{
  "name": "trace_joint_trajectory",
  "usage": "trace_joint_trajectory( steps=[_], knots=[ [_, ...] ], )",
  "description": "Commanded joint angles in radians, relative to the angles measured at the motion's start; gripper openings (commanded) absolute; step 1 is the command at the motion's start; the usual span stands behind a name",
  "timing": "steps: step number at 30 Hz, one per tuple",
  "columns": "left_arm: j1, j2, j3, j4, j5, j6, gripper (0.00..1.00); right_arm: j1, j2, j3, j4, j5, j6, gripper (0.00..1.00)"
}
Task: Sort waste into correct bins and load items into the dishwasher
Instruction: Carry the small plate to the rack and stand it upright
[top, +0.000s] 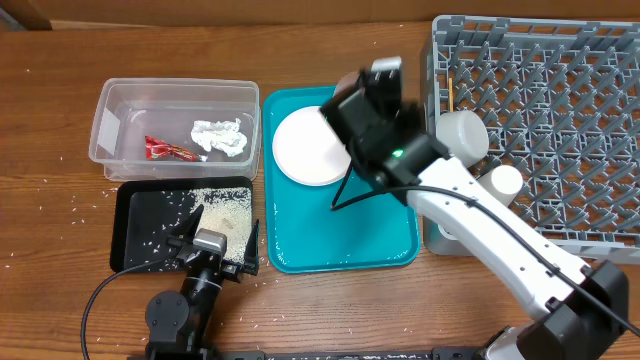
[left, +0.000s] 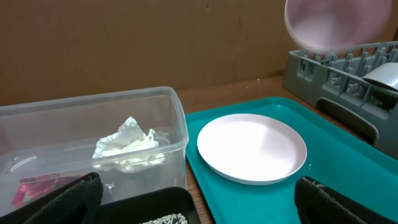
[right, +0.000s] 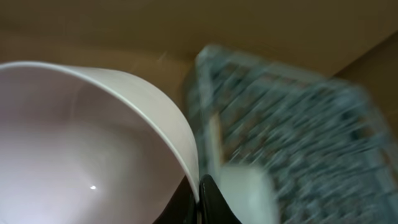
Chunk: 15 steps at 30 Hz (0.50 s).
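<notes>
My right gripper (right: 199, 186) is shut on the rim of the pale bowl (right: 81, 137) and holds it in the air. In the overhead view this gripper (top: 365, 105) is over the teal tray's far right part, and it hides the bowl. The bowl shows high up in the left wrist view (left: 333, 22). A white plate (top: 310, 148) lies on the teal tray (top: 340, 245). The clear tub (top: 105, 130) holds the red wrapper (top: 165, 150) and the tissue wad (top: 220, 137). Rice (top: 225, 210) lies in the black tray (top: 140, 215). My left gripper (top: 205, 245) is open and empty over the black tray's near edge.
The grey dish rack (top: 560, 100) stands at the right, with a wooden chopstick (top: 450, 95) and a white item (top: 460, 135) at its left side. Another small white item (top: 505, 180) is near its front left. Loose rice grains are scattered on the wooden table (top: 50, 215).
</notes>
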Motion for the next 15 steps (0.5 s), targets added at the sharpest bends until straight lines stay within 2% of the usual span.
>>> trace_joint_trajectory(
  steps=[1,7,15],
  knots=[
    [0.006,-0.006,-0.006,0.004,0.016,0.009,1.0,-0.084,0.029,0.012,0.154,0.37,-0.317,0.04],
    [0.006,-0.006,-0.006,0.004,0.016,0.009,1.0,-0.28,0.13,0.012,0.46,0.389,-0.636,0.04],
    [0.006,-0.006,-0.006,0.004,0.016,0.009,1.0,-0.458,0.248,0.012,0.613,0.383,-0.698,0.04]
  ],
)
